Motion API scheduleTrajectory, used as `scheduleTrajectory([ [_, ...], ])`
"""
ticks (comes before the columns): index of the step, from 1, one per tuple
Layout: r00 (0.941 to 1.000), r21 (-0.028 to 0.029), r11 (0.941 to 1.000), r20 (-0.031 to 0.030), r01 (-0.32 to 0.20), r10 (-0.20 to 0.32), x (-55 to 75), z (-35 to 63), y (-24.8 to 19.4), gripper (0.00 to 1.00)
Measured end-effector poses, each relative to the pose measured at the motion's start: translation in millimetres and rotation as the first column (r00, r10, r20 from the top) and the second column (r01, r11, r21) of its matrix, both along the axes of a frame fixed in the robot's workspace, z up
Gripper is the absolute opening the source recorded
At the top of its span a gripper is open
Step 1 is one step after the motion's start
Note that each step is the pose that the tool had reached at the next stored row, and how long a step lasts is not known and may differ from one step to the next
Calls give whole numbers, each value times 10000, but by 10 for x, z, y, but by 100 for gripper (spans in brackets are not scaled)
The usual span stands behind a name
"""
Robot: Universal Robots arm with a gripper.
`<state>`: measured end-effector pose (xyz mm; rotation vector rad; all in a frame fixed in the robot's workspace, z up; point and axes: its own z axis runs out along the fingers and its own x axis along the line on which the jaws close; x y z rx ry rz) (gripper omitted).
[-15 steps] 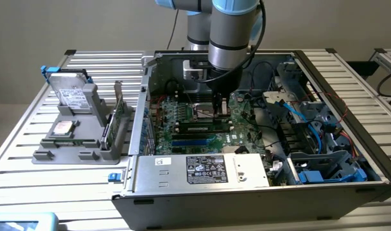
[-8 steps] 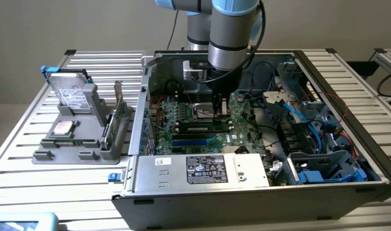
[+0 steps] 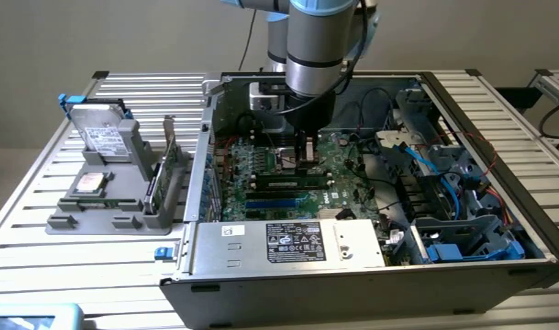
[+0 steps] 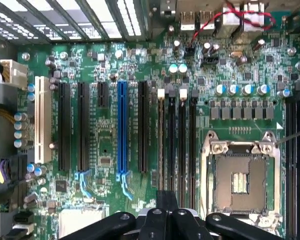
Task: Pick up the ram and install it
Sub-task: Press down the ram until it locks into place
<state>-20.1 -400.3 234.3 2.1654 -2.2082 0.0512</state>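
The ram is a long dark stick with a pale label. It stands on edge in a memory slot on the green motherboard, inside the open computer case. My gripper hangs straight down from the arm, shut, with its tips just behind and above the ram's top edge. Whether they touch it is unclear. In the wrist view my gripper is shut over the near end of the black memory slots. There the ram cannot be told apart from the slots.
A grey holder on the exterior view's left carries a silver hard drive and a green expansion card. The silver power supply sits at the case front. Blue cables and drive bays fill its right. The CPU socket lies beside the slots.
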Motion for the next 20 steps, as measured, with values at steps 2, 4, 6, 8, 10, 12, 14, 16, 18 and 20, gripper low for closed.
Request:
scheduleTrajectory([
  [2,10000,14,10000,1,0,0,-83,0,0,11],
  [4,10000,24,10000,3,1,-1,-156,0,0,11],
  [6,10000,24,10000,3,0,0,-196,0,1,11],
  [8,10000,26,10000,4,0,0,-223,-4,1,11],
  [10,10000,24,10000,4,0,0,-232,-12,0,11],
  [12,10000,23,10000,5,0,0,-238,-23,0,11],
  [14,10000,22,10000,4,1,-1,-255,-27,0,11],
  [16,10000,25,10000,6,-1,1,-266,-31,1,11],
  [18,10000,25,10000,9,-13,13,-272,-38,2,11],
  [20,10000,23,10000,13,-41,41,-279,-43,5,11],
])
